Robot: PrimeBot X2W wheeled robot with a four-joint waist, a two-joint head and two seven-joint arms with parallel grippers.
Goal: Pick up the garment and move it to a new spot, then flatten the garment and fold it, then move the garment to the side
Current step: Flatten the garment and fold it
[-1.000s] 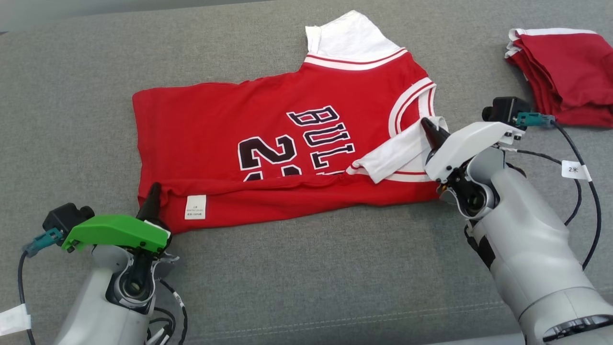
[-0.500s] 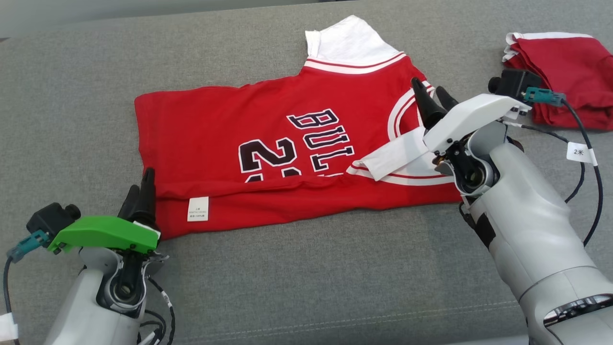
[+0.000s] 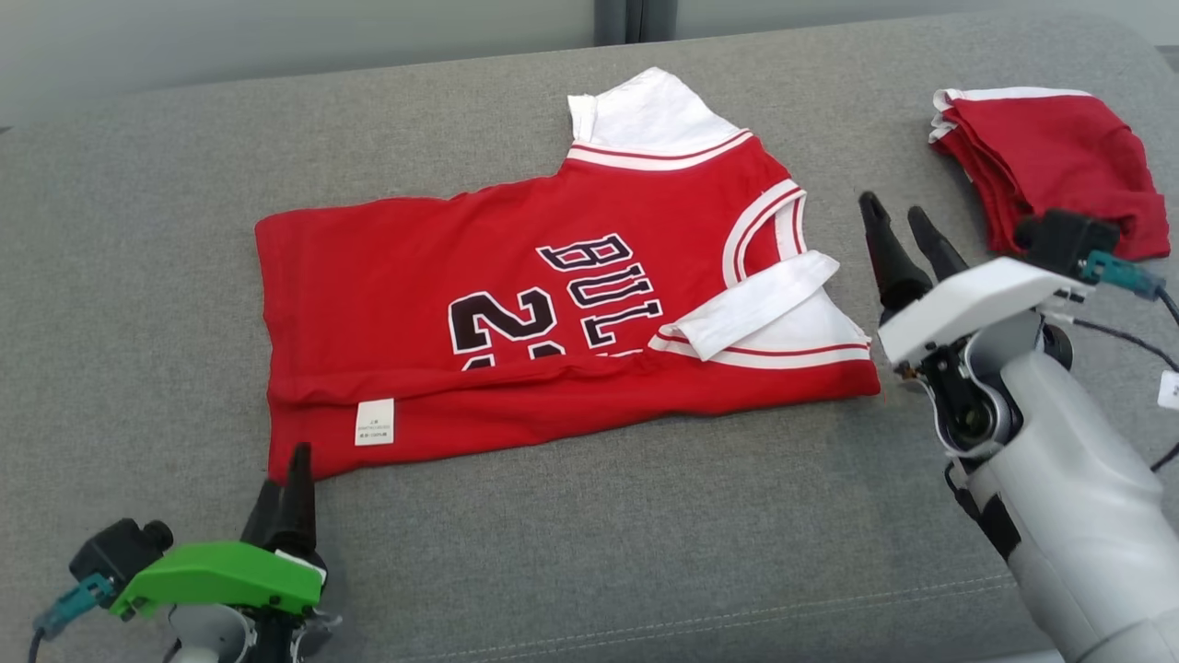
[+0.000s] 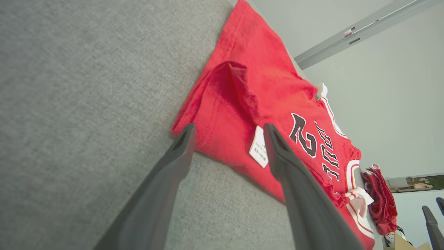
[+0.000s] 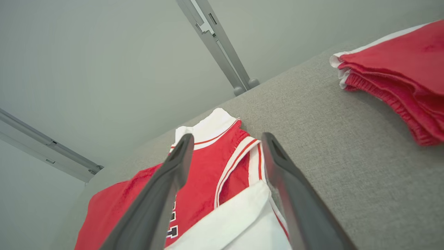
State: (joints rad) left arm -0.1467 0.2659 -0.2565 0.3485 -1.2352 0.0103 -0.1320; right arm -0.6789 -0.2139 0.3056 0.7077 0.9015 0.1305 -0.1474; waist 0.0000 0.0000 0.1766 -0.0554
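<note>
Garment, red white-trimmed jersey: mid-fold, six-o'clock edge folded. Left gripper seven o'clock, right gripper three, both wide, empty. Next, probably: regrip, fold again.

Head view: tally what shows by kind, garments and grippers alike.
red jersey: 1
folded red pile: 1
grippers: 2 (left gripper, right gripper, both open)
Total: 4
</note>
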